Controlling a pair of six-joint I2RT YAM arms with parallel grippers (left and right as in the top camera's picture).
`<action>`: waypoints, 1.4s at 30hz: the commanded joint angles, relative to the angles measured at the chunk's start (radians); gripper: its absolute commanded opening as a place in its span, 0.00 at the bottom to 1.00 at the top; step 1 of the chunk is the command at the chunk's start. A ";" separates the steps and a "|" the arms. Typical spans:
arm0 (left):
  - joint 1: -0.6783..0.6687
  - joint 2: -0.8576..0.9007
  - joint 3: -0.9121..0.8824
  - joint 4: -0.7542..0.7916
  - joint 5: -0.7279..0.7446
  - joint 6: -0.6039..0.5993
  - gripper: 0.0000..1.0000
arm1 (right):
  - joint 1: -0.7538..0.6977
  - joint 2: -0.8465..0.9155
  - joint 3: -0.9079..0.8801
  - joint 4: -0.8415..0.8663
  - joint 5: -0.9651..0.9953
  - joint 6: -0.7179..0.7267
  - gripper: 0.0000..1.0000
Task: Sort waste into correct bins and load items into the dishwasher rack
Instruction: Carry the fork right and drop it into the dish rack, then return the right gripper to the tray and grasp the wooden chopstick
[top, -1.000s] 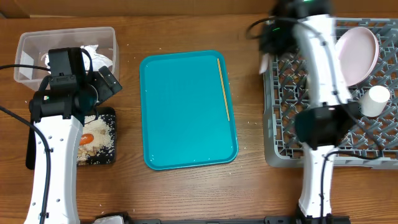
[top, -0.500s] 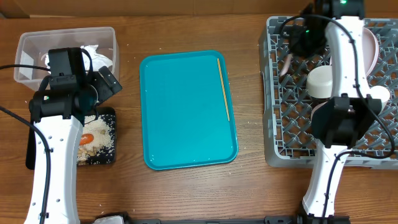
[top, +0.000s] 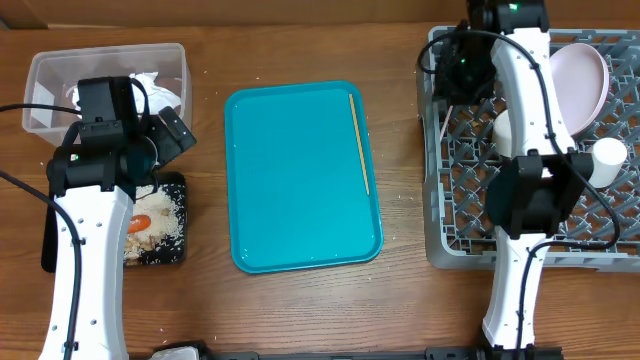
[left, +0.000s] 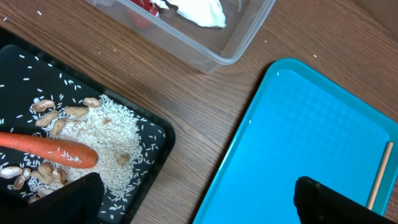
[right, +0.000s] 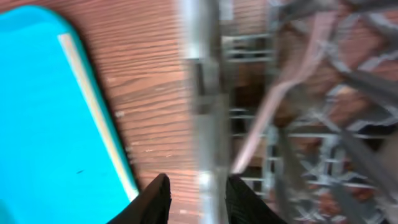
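Observation:
The grey dishwasher rack (top: 433, 215) stands at the right. In it a pale pink plate (top: 580, 78) leans upright, beside a white cup (top: 607, 160) and a bowl (top: 503, 128) half hidden by the arm. A pale fork (top: 445, 125) lies on the grid by the left wall. My right gripper (top: 462, 72) hovers over the rack's rim (right: 202, 81), its jaws apart and empty (right: 199, 200). The black tray (top: 176, 250) holds the carrot (left: 50, 149), nuts (left: 56, 115) and rice (left: 115, 134). My left gripper (left: 199, 205) hangs open over the tray's right edge.
A teal tray (top: 300, 180) lies in the middle with a thin wooden stick (top: 359, 140) along its right side. The clear tub (top: 50, 80) at the back left holds crumpled white paper (top: 160, 92). A few rice grains lie on the table near the rack.
My right arm has swung about over the rack's back left corner, and its jaws have parted. The fork has dropped onto the rack's grid. The left arm has not moved.

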 joint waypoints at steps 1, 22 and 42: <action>0.003 0.003 0.007 0.001 0.004 -0.010 1.00 | 0.113 -0.082 0.044 0.013 -0.095 0.010 0.34; 0.002 0.003 0.007 0.001 0.004 -0.010 1.00 | 0.393 -0.073 -0.517 0.531 0.202 0.182 0.48; 0.003 0.003 0.007 0.001 0.004 -0.010 1.00 | 0.404 -0.072 -0.631 0.586 0.132 0.189 0.24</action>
